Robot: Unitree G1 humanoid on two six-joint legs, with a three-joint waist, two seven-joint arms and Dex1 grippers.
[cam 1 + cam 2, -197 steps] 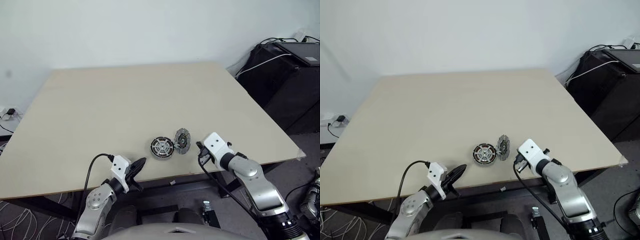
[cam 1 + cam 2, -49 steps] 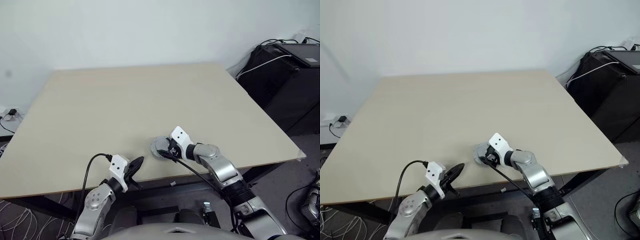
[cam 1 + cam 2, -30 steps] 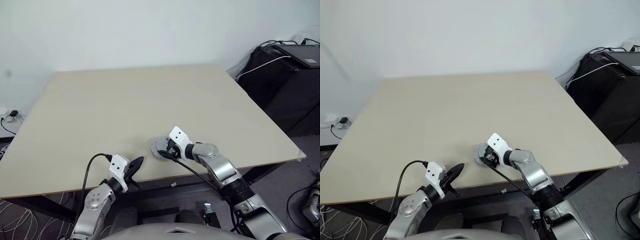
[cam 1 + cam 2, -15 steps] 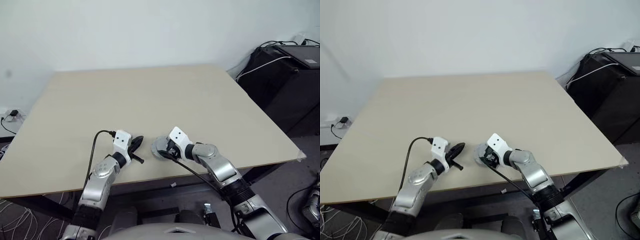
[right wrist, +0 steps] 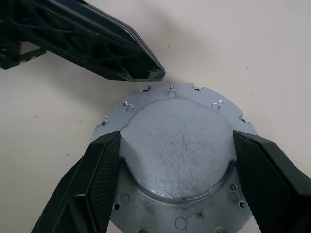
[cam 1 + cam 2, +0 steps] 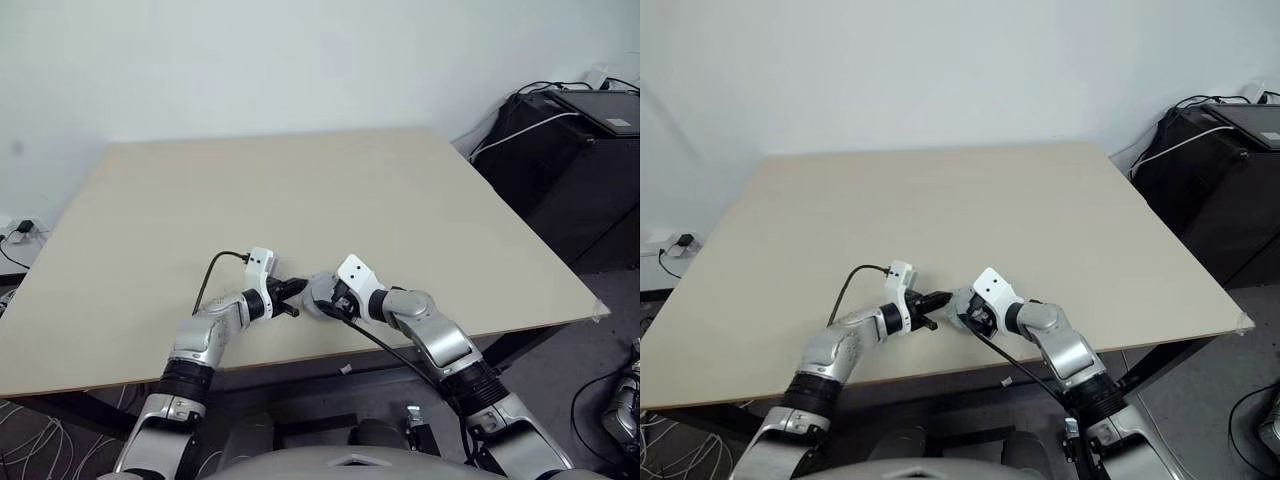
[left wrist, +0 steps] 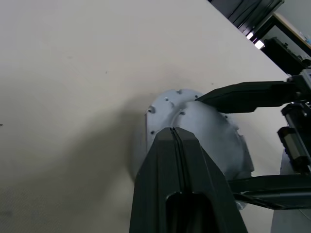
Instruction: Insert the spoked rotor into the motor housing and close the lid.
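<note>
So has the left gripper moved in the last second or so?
Yes. The left gripper has come up from the table's near edge and now sits, shut, right beside the lid that the right gripper holds.

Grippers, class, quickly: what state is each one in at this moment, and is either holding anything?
Left gripper: shut, empty, its tip at the edge of the lid.
Right gripper: fingers spread wide, clasping the lid on both sides.

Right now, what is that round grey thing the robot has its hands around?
Look at the near edge of the table, where the two arms meet. Between them sits the lid, a plain scratched grey disc with small rim holes, held on both sides by the right end effector; the shut left end effector points at its edge.
</note>
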